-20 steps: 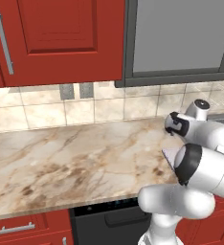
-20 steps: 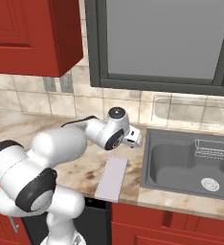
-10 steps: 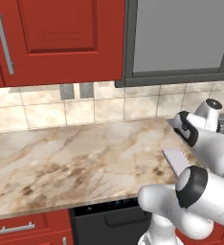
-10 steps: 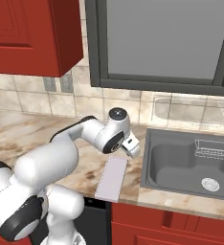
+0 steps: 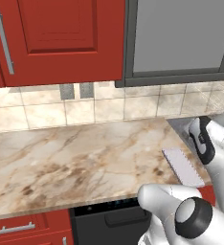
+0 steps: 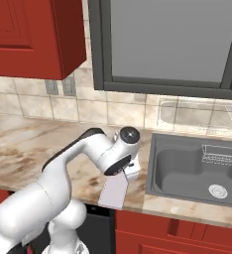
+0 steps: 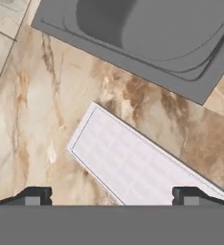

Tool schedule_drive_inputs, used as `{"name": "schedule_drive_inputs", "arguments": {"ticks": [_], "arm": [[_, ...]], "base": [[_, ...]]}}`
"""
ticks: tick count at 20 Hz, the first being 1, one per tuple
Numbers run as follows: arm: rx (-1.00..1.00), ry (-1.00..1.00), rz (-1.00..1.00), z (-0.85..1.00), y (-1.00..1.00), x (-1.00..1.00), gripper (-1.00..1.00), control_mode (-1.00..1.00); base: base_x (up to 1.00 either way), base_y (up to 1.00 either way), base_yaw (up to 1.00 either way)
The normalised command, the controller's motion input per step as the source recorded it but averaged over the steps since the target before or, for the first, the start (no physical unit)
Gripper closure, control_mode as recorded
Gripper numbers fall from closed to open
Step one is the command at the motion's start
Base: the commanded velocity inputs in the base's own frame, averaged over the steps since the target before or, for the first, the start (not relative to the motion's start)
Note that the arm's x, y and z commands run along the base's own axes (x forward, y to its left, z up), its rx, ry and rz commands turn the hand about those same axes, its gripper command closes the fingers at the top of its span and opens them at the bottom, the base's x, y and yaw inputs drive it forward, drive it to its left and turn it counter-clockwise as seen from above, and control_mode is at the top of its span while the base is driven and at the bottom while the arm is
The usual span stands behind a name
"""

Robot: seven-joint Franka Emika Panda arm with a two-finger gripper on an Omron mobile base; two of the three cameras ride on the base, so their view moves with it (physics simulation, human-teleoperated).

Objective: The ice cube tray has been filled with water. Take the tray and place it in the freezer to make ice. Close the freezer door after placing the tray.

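The ice cube tray (image 7: pixel 133 167) is a pale lavender-white slab lying flat on the marble counter, at an angle beside the sink. It also shows near the counter's front edge (image 5: pixel 183 166) (image 6: pixel 114 191). My gripper (image 7: pixel 111 196) hangs open just above the tray, pointing down, with one dark fingertip (image 7: pixel 35 196) off its left side and the other over its right part. From the right base view the gripper (image 6: pixel 130 173) sits over the tray's far end. Nothing is between the fingers. The freezer and the freezer door are out of view.
A dark grey sink (image 6: pixel 197 168) with a wire rack (image 6: pixel 222 154) lies right of the tray. Red wall cupboards (image 5: pixel 56 38) and a grey-framed panel (image 6: pixel 167 39) hang above the counter (image 5: pixel 75 158). A dark appliance front (image 5: pixel 109 215) sits below the counter edge.
The arm has swung its elbow round, and the hand has come down and slightly right toward the tray. The gripper has stayed open and the tray has not moved.
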Motion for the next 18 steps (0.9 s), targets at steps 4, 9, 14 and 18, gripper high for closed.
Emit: {"name": "schedule_drive_inputs", "arguments": {"ticks": [4,9,14,18], "arm": [[0.29,-0.04,-0.02,0.00,-0.24,-0.72,-1.00,-1.00],[0.22,-0.01,0.00,0.00,-0.36,-0.70,-1.00,-1.00],[0.20,-0.03,0.01,0.00,-0.36,-0.51,-1.00,-1.00],[0.13,-0.07,0.07,-0.03,-0.14,-0.29,-1.00,-1.00]], "base": [[0.00,0.00,0.00],[0.00,0.00,0.00],[0.00,0.00,0.00],[0.00,0.00,0.00]]}}
